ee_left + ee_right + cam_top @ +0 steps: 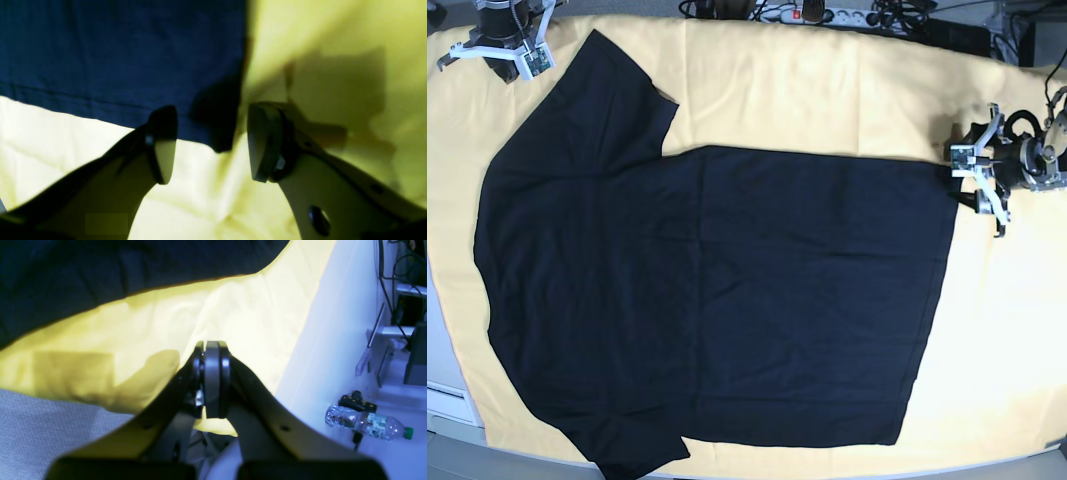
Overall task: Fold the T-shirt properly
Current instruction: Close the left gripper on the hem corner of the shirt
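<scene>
T-shirt (717, 300) lies flat on the yellow cloth (827, 90). Left gripper (210, 143) is part open, empty, over its far-right corner; right gripper (212, 380) is shut on nothing. Risk — jaws pinch cloth along with hem, dragging both.

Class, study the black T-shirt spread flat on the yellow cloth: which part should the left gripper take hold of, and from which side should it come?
Probably the hem corner of the T-shirt nearest the left gripper. It lies flat on the yellow cloth with two free edges meeting, right before the open jaws. Come in low from outside the hem, one jaw sliding under the fabric.
</scene>
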Available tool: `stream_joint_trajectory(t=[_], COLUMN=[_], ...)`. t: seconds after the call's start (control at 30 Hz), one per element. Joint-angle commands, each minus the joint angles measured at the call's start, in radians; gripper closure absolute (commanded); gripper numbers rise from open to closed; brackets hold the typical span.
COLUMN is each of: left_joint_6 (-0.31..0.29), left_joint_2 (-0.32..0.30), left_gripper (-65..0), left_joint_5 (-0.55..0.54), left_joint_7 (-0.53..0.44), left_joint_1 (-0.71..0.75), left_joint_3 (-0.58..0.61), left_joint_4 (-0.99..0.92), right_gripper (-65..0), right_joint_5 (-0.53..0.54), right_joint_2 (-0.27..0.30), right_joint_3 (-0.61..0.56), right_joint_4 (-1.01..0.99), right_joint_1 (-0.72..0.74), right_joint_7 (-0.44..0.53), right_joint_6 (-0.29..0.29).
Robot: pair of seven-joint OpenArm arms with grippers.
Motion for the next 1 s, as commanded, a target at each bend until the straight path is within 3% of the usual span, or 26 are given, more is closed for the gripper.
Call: stream_joint_trajectory(t=[0.0,0.27,0.33,0.43,0.5,0.8,0.97], left_joint_6=[0.006,0.006,-0.002,-0.007,-0.011,-0.011,-0.011], left_joint_2=[-0.011,0.002,0.002,0.002,0.002,-0.039,-0.085], left_gripper=[-34.7,-33.2,-27.1,-8.5,-1.4,0.0,0.0], left_joint_5=[0.007,0.010,0.010,0.008,-0.011,-0.019,-0.020], left_joint_7=[0.002,0.007,0.011,0.010,0.010,0.018,0.088], left_joint_1=[-0.006,-0.044,-0.065,-0.077,-0.078,-0.077,-0.077], left_joint_3=[-0.006,-0.006,-0.006,-0.006,-0.006,-0.006,-0.006], left_joint_4=[-0.002,0.015,0.019,0.019,0.020,0.106,0.200], right_gripper=[0.0,0.0,0.0,0.0,0.0,0.0,0.0], right_joint_5=[-0.011,-0.011,-0.011,-0.011,-0.011,-0.011,-0.011], right_joint_2=[0.006,0.006,0.006,0.006,0.006,0.006,0.006], right_joint_3=[0.006,0.006,0.006,0.006,0.006,0.006,0.006], right_joint_4=[0.014,0.014,0.014,0.014,0.014,0.014,0.014], right_joint_1=[-0.011,-0.011,-0.011,-0.011,-0.011,-0.011,-0.011], right_joint_7=[0.007,0.006,0.006,0.006,0.006,0.006,0.006], right_joint_6=[-0.012,-0.012,-0.012,-0.012,-0.012,-0.012,-0.012])
